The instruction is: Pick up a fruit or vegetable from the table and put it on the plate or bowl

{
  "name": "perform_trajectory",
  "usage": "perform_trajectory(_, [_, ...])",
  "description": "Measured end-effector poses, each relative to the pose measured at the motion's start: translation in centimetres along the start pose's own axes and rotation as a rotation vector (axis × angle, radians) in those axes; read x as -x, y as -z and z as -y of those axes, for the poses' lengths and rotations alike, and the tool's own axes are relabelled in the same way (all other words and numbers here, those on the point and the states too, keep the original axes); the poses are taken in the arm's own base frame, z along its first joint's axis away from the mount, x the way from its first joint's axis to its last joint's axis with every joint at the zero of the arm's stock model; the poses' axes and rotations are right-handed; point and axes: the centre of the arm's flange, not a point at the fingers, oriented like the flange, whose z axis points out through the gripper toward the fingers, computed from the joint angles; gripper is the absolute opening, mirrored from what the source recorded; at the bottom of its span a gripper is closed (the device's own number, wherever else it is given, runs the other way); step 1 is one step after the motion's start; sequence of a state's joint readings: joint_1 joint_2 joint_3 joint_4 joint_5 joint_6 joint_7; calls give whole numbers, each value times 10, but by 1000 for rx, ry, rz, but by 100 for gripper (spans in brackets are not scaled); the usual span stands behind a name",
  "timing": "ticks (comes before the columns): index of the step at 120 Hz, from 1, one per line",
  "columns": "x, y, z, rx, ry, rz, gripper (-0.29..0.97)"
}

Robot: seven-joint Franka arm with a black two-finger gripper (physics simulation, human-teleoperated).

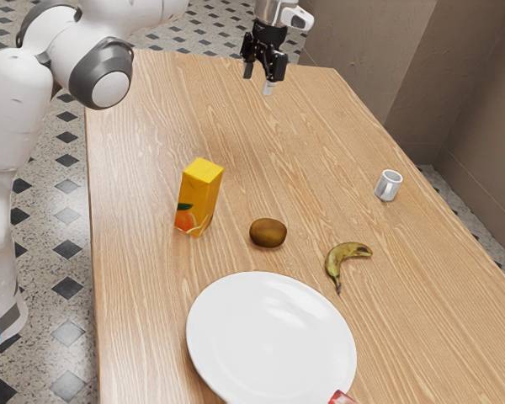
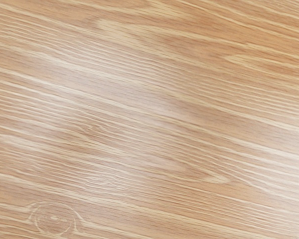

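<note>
Item 1. Light wooden counter (image 1: 320, 143), long, with visible grain. The wrist view shows bare grain (image 2: 149, 119) under the hand.

Item 2. Round white plate (image 1: 271, 337), flat, nothing lying on it. This is the reference for all places below.

Item 3. Brown oval kiwi (image 1: 268, 233), on the counter just beyond the plate's far rim, not touching it.

Item 4. Yellow-green banana with dark spots (image 1: 345, 257), on the counter beside the plate's far rim, toward the exterior view's right of the kiwi.

Item 5. Yellow and orange juice carton (image 1: 200, 198), upright, beyond the plate on the kiwi's other side.

Item 6. Small white cup (image 1: 388, 184), well beyond the plate, past the banana.

Item 7. Small red object (image 1: 342, 398), at the plate's near rim, cut off by the picture's edge.

Item 8. Black two-finger gripper (image 1: 258, 77), raised above the counter's far end, well apart from the plate; fingers spread, grasping nothing.
</note>
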State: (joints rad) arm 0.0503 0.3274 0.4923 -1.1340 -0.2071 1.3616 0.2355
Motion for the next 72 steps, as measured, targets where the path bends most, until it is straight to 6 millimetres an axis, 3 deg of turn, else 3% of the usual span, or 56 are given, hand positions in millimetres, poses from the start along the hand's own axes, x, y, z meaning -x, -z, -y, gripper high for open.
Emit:
perform_trajectory(24, [3, 5, -1, 8, -15, -5, 68])
perform_trajectory(28, [24, 45, -3, 10, -25, -70, 68])
perform_trajectory(37, [116, 169, -4, 14, -28, -298, 68])
perform_trajectory(41, [147, 197, -1, 21, -12, -346, 68])
perform_trajectory(45, [165, 208, 6, 28, 20, -359, 68])
perform_trajectory(50, [173, 209, 22, 29, 79, -348, 68])
perform_trajectory(57, [154, 184, 57, 19, 193, -285, 68])
perform_trajectory(61, [138, 167, 64, 19, 225, -247, 68])
perform_trajectory(65, [114, 149, 46, 20, 206, -210, 68])
perform_trajectory(72, [69, 104, -5, 22, 138, -120, 68])
